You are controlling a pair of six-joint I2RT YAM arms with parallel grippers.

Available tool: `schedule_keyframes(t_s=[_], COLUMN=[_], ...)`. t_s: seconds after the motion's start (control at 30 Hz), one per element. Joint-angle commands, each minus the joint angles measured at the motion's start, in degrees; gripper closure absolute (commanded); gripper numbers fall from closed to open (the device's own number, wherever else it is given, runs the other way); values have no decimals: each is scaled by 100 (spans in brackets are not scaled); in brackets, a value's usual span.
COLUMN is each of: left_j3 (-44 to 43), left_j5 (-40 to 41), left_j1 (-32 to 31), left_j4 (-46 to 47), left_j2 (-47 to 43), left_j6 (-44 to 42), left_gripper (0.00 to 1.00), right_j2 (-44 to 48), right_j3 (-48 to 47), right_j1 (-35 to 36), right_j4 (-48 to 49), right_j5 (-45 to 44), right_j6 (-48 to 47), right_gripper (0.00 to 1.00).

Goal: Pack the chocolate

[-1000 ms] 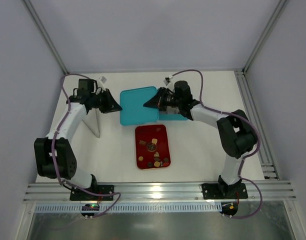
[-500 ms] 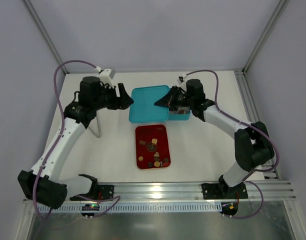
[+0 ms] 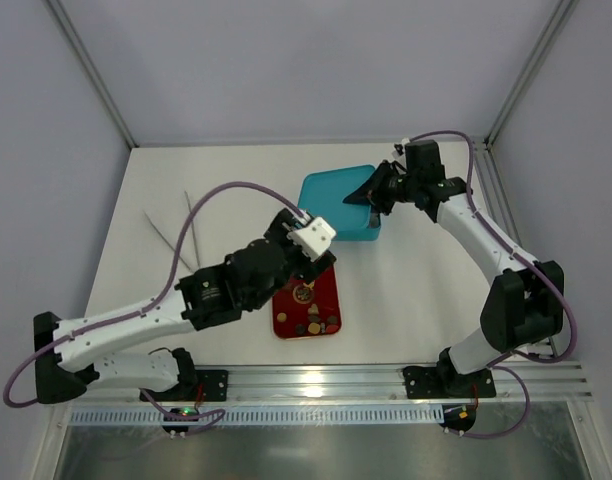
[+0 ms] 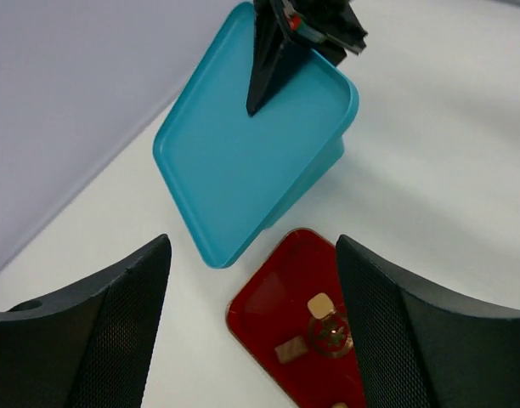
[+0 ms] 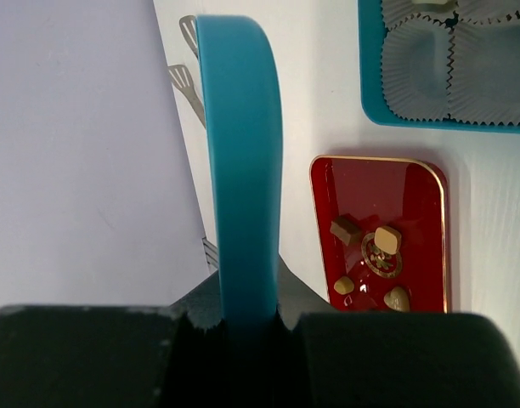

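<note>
Packing looks barely begun: every piece of chocolate point(image 5: 387, 239) that can be made out lies loose on the red tray point(image 5: 370, 183), which sits nearest the arm bases, so the real work of moving pieces across is left. The pieces are tiny next to the tray, a mix of square and rounded shapes in dark brown, tan and cream; 4 show plainly in the right wrist view, and 1 sits by a round gold mark in the tray's middle. Over the tray's far end hangs the left gripper point(image 4: 251, 242), its 2 fingers spread wide with nothing between them. Left of the tray, apart from it, lie metal tongs point(image 5: 182, 78). Just beyond the tray stands the teal box point(image 5: 430, 125), uncovered, its compartments lined with crinkled paper cups point(image 5: 417, 64). Those fully in view look empty, and something pale at the frame edge is too cropped to identify. Farthest from the tray, the right gripper point(image 3: 371, 195) pinches the teal lid point(image 5: 239, 127) by 1 edge, holding it raised and tilted over the box. So opening is done; filling and closing remain.
</note>
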State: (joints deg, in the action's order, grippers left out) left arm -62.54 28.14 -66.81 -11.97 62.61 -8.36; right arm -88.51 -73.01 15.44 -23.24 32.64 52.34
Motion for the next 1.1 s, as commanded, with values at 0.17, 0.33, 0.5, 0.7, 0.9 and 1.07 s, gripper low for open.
schedule_keyframes(t_s=[0.17, 0.33, 0.5, 0.7, 0.9, 1.07], left_j3=[576, 708, 779, 849, 867, 832], left_j5=[1493, 1431, 1282, 1185, 1132, 930], left_j1=[-956, -1054, -1089, -1115, -984, -598], left_j4=[2504, 2963, 3262, 3209, 3499, 3736], left_j2=[542, 893, 1174, 1218, 1640, 1746], left_j6=[-2476, -3039, -3234, -3145, -3356, -3277], left_gripper=[22, 22, 22, 23, 23, 24], right_j2=[317, 378, 431, 440, 536, 703], right_j3=[-881, -934, -943, -943, -873, -759], right_j1=[-50, -50, -59, -59, -68, -68], right_j4=[-1041, -1130, -1156, -1147, -1112, -1077], right_j5=[23, 23, 14, 31, 76, 146], right_j6=[-312, -294, -285, -277, -198, -136], right_gripper=[96, 96, 96, 96, 96, 96])
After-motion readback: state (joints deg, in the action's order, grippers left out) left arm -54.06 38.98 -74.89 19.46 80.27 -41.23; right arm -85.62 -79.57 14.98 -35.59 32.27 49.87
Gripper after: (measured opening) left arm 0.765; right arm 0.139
